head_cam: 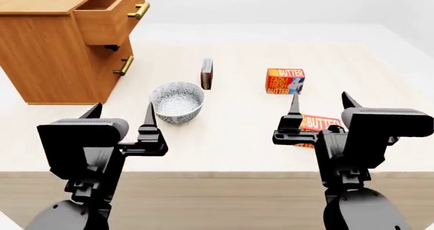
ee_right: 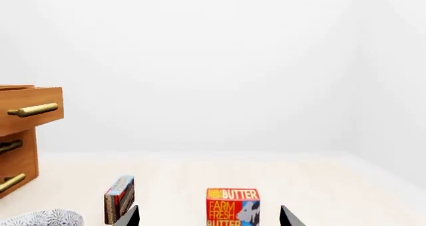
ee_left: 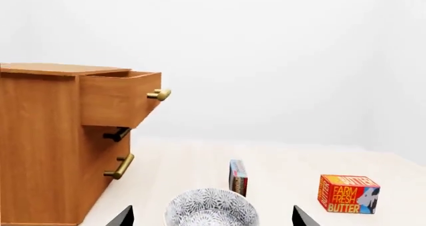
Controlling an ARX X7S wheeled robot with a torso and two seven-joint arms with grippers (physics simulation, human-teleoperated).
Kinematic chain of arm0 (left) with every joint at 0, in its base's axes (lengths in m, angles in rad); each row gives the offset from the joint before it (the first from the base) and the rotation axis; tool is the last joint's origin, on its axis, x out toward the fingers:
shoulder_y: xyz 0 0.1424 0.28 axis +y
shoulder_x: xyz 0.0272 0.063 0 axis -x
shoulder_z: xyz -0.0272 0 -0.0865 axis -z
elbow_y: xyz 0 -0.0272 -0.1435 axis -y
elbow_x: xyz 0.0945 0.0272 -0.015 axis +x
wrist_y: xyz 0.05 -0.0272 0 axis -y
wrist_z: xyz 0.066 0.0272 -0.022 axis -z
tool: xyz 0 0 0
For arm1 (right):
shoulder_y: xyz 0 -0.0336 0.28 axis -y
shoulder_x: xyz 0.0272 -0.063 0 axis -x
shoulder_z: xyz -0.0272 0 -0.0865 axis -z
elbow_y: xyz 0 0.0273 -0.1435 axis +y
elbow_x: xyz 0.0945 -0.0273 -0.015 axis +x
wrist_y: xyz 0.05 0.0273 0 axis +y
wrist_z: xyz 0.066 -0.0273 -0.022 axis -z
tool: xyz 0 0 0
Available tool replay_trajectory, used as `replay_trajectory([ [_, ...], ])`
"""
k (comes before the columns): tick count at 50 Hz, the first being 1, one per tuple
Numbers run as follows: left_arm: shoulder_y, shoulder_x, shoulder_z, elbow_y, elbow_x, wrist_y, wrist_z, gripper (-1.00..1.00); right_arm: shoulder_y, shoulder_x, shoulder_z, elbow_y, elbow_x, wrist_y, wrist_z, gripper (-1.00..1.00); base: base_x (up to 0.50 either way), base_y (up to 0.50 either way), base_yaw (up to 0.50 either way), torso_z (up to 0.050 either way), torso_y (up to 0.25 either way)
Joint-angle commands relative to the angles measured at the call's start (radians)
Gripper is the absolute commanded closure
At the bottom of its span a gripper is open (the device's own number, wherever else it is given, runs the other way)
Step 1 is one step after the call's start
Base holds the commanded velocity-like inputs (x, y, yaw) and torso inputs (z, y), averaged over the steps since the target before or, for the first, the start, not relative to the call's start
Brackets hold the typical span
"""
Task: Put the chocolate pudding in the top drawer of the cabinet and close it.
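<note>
Chocolate pudding (head_cam: pixel 207 73) is standing beyond the bowl (head_cam: pixel 177 102); both grippers (head_cam: pixel 122 119) (head_cam: pixel 318 104) are hovering wide, empty. Only the head view is showing the second butter box (head_cam: pixel 318 124).

Plain white walls (ee_right: pixel 199 61), plain white tabletop (head_cam: pixel 237 133)

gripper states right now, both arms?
Left gripper: open, holding nothing, near the patterned white bowl.
Right gripper: open, holding nothing, above an orange-red butter box.

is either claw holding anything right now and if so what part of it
No. The left claw and right claw are both open and empty; the chocolate pudding stands untouched on the table.
</note>
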Motion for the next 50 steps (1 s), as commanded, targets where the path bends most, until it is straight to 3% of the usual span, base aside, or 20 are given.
replay_trajectory([
  [1,-0.206,-0.052,-0.026,0.042,-0.093,-0.239,-0.007,-1.00,0.198,0.022,0.032,-0.036,0.053,0.159,-0.010,-1.00,0.00,0.26,0.00,0.000,0.000],
  [17,-0.474,-0.115,-0.051,0.018,-0.192,-0.447,0.023,-1.00,0.456,0.064,0.049,0.048,0.120,0.286,-0.061,-1.00,0.00,0.26,0.00,0.000,0.000],
  [28,-0.610,-0.071,-0.145,-0.013,-0.264,-0.585,0.007,-1.00,0.553,0.106,-0.018,0.108,0.108,0.284,-0.087,-1.00,0.00,0.22,0.00,0.000,0.000],
  [36,-0.696,-0.068,-0.164,-0.072,-0.282,-0.601,0.013,-1.00,0.631,0.108,-0.043,0.155,0.116,0.315,-0.098,-1.00,0.00,0.19,0.00,0.000,0.000],
  [50,-0.789,-0.116,-0.078,-0.171,-0.252,-0.519,0.043,-1.00,0.735,0.127,-0.076,0.240,0.115,0.314,-0.122,-1.00,0.00,0.19,0.00,0.000,0.000],
])
